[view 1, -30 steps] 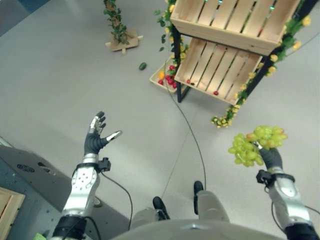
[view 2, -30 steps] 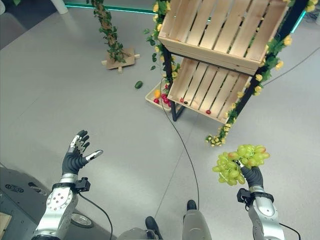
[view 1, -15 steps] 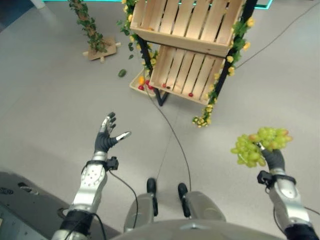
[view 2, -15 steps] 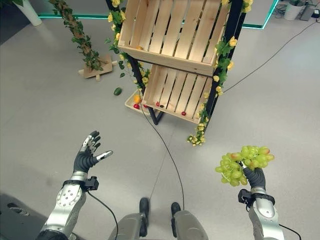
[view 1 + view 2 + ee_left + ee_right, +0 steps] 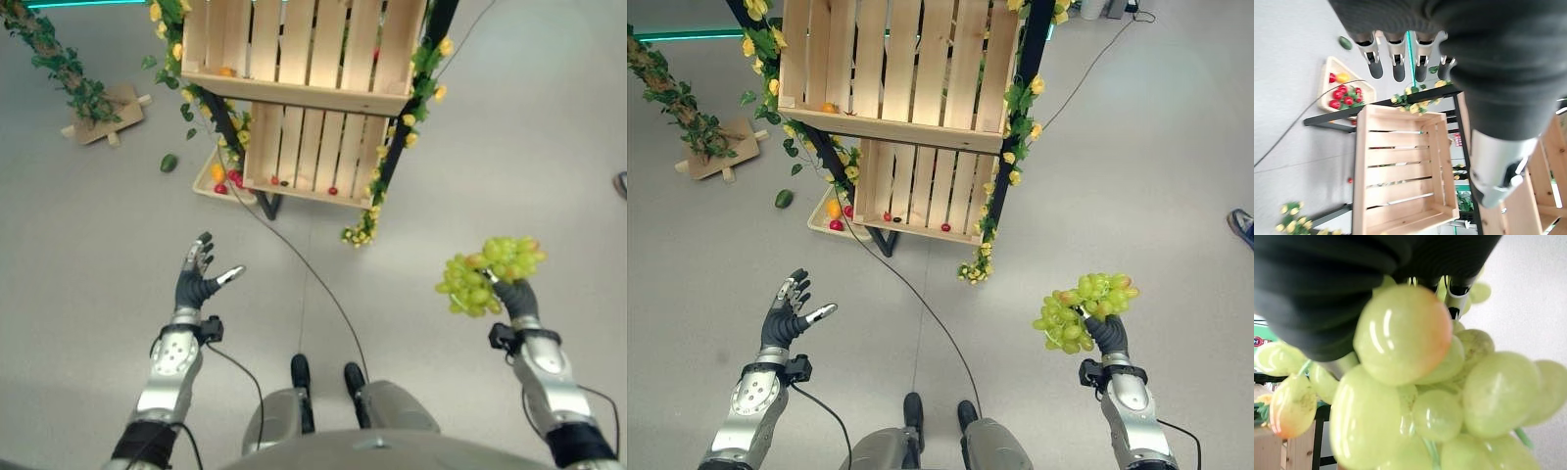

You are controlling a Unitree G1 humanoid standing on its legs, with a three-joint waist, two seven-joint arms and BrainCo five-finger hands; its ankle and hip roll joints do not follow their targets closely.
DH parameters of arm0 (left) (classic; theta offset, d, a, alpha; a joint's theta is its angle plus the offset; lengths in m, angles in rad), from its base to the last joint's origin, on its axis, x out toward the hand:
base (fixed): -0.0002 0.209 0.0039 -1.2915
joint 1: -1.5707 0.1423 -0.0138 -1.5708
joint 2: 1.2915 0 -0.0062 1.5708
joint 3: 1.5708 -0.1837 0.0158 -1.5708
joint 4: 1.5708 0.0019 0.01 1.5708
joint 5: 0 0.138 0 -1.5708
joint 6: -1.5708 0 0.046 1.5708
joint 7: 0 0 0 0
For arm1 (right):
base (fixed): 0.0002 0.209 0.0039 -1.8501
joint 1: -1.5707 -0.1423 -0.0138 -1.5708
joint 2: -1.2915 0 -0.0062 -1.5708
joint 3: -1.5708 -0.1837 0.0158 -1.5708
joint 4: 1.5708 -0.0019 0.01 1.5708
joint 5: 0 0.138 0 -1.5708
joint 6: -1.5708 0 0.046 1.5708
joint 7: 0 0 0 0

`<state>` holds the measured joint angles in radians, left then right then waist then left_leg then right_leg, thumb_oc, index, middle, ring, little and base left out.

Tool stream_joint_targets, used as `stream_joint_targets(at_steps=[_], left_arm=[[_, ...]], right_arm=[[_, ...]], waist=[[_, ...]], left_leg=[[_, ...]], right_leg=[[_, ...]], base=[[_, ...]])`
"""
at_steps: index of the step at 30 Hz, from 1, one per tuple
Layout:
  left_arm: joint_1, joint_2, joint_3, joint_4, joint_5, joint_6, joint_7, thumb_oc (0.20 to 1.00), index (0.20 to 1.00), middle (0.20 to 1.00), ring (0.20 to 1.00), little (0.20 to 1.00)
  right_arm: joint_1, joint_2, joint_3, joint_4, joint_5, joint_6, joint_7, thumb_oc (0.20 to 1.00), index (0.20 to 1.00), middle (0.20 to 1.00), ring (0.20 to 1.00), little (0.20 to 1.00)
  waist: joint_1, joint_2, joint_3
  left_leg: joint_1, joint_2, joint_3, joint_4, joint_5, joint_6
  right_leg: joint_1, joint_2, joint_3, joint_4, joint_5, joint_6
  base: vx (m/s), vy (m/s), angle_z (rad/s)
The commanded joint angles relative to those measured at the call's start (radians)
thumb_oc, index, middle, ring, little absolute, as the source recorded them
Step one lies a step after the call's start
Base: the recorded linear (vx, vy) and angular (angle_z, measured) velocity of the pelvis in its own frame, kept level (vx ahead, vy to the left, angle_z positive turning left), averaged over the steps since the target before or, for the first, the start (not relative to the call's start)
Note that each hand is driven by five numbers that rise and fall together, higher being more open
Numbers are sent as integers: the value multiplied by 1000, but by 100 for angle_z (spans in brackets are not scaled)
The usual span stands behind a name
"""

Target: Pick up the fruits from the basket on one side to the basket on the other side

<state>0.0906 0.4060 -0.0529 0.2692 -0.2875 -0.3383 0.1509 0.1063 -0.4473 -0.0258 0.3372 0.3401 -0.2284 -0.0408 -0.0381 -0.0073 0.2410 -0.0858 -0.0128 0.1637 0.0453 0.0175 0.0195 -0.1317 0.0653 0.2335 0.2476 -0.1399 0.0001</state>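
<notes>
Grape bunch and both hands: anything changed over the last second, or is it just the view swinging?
Mostly the camera: the whole view has swung, so the wooden crate shelf now sits centred ahead. The right hand stays shut on the green grape bunch, raised as before. The left hand stays open and holds nothing. Nothing was taken hold of or let go. The tray of fruit on the floor and the loose green fruit lie as before.

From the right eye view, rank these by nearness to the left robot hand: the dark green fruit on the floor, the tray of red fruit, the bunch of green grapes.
1. Dark green fruit, on the floor ahead of the left robot hand.
2. Tray of red fruit, at the rack's foot; close to call with the first.
3. Bunch of green grapes, across in the right robot hand.
</notes>
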Motion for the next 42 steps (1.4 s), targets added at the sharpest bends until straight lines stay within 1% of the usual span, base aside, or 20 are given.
stream_joint_targets(at_steps=[1,5,7,8,9,10,11,12,14,15,17,18,20,25,28,34,37,39,41,42], left_arm=[[32,39,22,-50,35,-42,6,1000,1000,1000,1000,1000],[42,47,11,-53,48,-31,-8,1000,1000,1000,1000,1000],[47,47,4,-55,60,-27,-12,1000,1000,1000,1000,1000],[48,48,0,-57,61,-25,-15,1000,1000,1000,1000,1000],[49,48,0,-57,61,-25,-15,1000,1000,1000,1000,1000],[51,50,-2,-64,61,-24,-15,1000,1000,1000,1000,1000],[51,50,-2,-64,61,-24,-15,1000,1000,1000,1000,1000],[51,53,-3,-68,62,-24,-12,1000,1000,1000,1000,1000],[47,49,1,-64,56,-26,-6,1000,1000,1000,1000,1000],[43,45,4,-56,45,-29,-5,1000,1000,1000,1000,1000],[40,43,8,-59,35,-32,-4,1000,1000,1000,1000,1000],[38,44,10,-64,36,-31,-3,1000,1000,1000,1000,1000],[27,41,0,-62,43,-30,-6,1000,1000,1000,1000,1000],[4,11,-11,-45,14,-29,2,1000,1000,1000,1000,1000],[-16,0,-33,-46,10,-28,-2,1000,1000,1000,1000,1000],[-25,-11,-35,-43,-3,-22,5,1000,1000,1000,1000,1000],[-25,-14,-38,-45,-3,-16,0,1000,1000,1000,1000,1000],[-31,-12,-44,-49,-4,-15,-1,1000,1000,1000,1000,1000],[-31,-13,-44,-50,-4,-13,1,1000,1000,1000,1000,1000],[-30,-15,-42,-48,2,-7,12,1000,1000,1000,1000,1000]], right_arm=[[0,-14,-26,-30,-24,-42,4,200,200,200,200,200],[23,-11,-40,-23,-31,-39,10,200,200,200,200,200],[37,-10,-46,-19,-37,-40,6,200,200,200,200,200],[44,-10,-47,-19,-41,-39,6,200,200,200,200,200],[44,-10,-47,-19,-41,-39,6,200,200,200,200,200],[43,-12,-47,-19,-51,-40,0,200,200,200,200,200],[42,-12,-47,-19,-51,-41,-1,200,200,200,200,200],[36,-7,-41,-14,-46,-42,-4,200,200,200,200,200],[23,-5,-32,-7,-47,-42,-12,200,200,200,200,200],[15,-10,-30,-2,-47,-44,-11,200,200,200,200,200],[12,-19,-24,7,-53,-42,-13,200,200,200,200,200],[10,-21,-23,4,-60,-39,-16,200,200,200,200,200],[25,-16,-28,-5,-51,-39,-13,200,200,200,200,200],[27,-22,-34,-10,-44,-41,-22,200,200,200,200,200],[38,-33,-44,-21,-24,-47,-24,200,200,200,200,200],[47,-41,-40,-30,-27,-46,-25,200,200,200,200,200],[68,-44,-39,-36,-29,-49,-20,200,200,200,200,200],[72,-48,-38,-28,-34,-52,-27,200,200,200,200,200],[77,-52,-38,-34,-46,-53,-31,200,200,200,200,200],[76,-52,-34,-32,-59,-46,-46,200,200,200,200,200]], waist=[[8,-40,-79],[-3,-42,-85],[-11,-39,-84],[-16,-40,-80],[-16,-40,-80],[-24,-36,-59],[-25,-37,-59],[-27,-32,-45],[-24,-36,-47],[-29,-40,-50],[-33,-49,-44],[-34,-47,-41],[-31,-54,-49],[-29,-41,-66],[-38,-28,-73],[-43,-16,-76],[-43,-22,-69],[-30,-37,-50],[-27,-43,-41],[-22,-43,-40]], left_leg=[[-70,14,-22,99,-45,-17],[-45,-14,-37,112,-71,-1],[-24,-28,-47,104,-75,6],[-12,-34,-52,97,-76,10],[-12,-34,-52,96,-75,10],[5,-35,-47,85,-73,20],[4,-35,-47,85,-73,19],[15,-33,-44,74,-76,21],[28,-34,-32,63,-89,15],[37,-41,-32,58,-99,10],[57,-50,-35,52,-113,-1],[71,-45,-39,45,-120,-7],[71,-47,-54,42,-119,-23],[64,-19,-61,52,-124,-52],[56,6,-68,104,-134,-78],[50,36,-80,191,-104,-101],[2,62,-89,384,-9,-127],[-55,63,-102,494,32,-132],[-78,62,-109,544,34,-129],[-103,65,-108,503,16,-112]], right_leg=[[14,-92,-10,21,48,131],[10,-106,-19,97,56,135],[-12,-112,-29,164,100,141],[-35,-114,-35,207,143,145],[-37,-114,-35,209,143,145],[-86,-114,-62,280,197,142],[-89,-114,-61,283,196,142],[-129,-110,-109,294,166,128],[-165,-123,-167,191,126,123],[-179,-121,-182,89,141,126],[-213,-131,-202,-42,197,140],[-219,-136,-219,-85,215,146],[-175,-150,-207,-113,224,147],[-147,-129,-233,-106,210,129],[-115,-110,-243,-117,184,107],[-78,-74,-235,-103,145,73],[-28,-47,-227,-91,112,33],[2,-46,-221,-89,102,14],[8,-45,-222,-86,100,8],[22,-43,-219,-83,86,8]], base=[[102,118,4],[114,125,5],[111,129,13],[47,63,15],[13,97,7],[-9,71,12],[14,127,14],[53,60,10],[106,19,-14],[153,-57,-21],[197,-86,-32],[201,-125,-27],[153,-166,3],[146,-177,32],[176,-193,13],[136,-138,12],[138,-188,7],[63,-174,4],[53,-89,1],[105,-13,-5]])
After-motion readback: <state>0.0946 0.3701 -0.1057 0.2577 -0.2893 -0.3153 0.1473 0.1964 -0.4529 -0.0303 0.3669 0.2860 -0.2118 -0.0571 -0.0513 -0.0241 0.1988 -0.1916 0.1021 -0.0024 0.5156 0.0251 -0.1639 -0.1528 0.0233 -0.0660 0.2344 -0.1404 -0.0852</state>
